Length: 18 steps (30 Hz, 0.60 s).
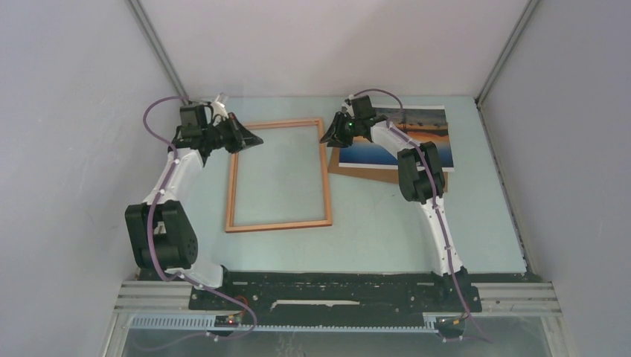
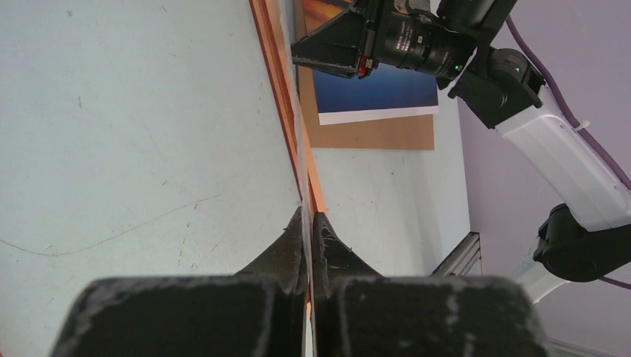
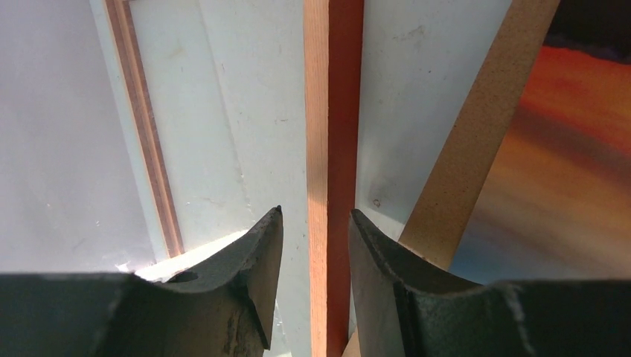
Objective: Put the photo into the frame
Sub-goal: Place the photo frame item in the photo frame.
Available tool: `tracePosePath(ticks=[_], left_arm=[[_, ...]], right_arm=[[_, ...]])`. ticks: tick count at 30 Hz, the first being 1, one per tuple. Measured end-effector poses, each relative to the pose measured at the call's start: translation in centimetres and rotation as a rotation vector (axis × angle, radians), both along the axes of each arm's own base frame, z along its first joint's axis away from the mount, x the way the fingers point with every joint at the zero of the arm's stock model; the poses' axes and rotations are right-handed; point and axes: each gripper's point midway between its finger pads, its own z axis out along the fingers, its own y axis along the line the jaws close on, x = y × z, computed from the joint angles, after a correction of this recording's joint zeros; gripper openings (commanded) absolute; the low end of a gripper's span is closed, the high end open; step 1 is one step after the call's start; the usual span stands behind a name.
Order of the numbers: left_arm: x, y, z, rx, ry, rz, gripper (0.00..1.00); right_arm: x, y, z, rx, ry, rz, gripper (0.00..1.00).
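The reddish-brown wooden frame lies on the table's middle. My left gripper is at its far left corner, and in the left wrist view its fingers are shut on the edge of a thin clear sheet. My right gripper is at the far right corner. In the right wrist view it is open and straddles the frame's bar, with a gap on the left side only. The sunset photo lies to the right of the frame on the brown backing board. It also shows in the wrist views.
The backing board lies close beside the frame's right bar, with its edge under my right finger. Grey walls close in the table at the left, back and right. A metal rail with the arm bases runs along the near edge.
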Motion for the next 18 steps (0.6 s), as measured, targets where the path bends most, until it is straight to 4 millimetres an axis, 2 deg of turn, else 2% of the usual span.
tracePosePath(ticks=[11, 18], left_arm=[[0.1, -0.4, 0.0, -0.008, 0.004, -0.003, 0.0], [0.7, -0.3, -1.2, -0.006, 0.025, 0.001, 0.0]], right_arm=[[0.3, -0.1, 0.1, 0.021, -0.007, -0.002, 0.45], [0.0, -0.6, -0.7, 0.041, 0.024, -0.012, 0.45]])
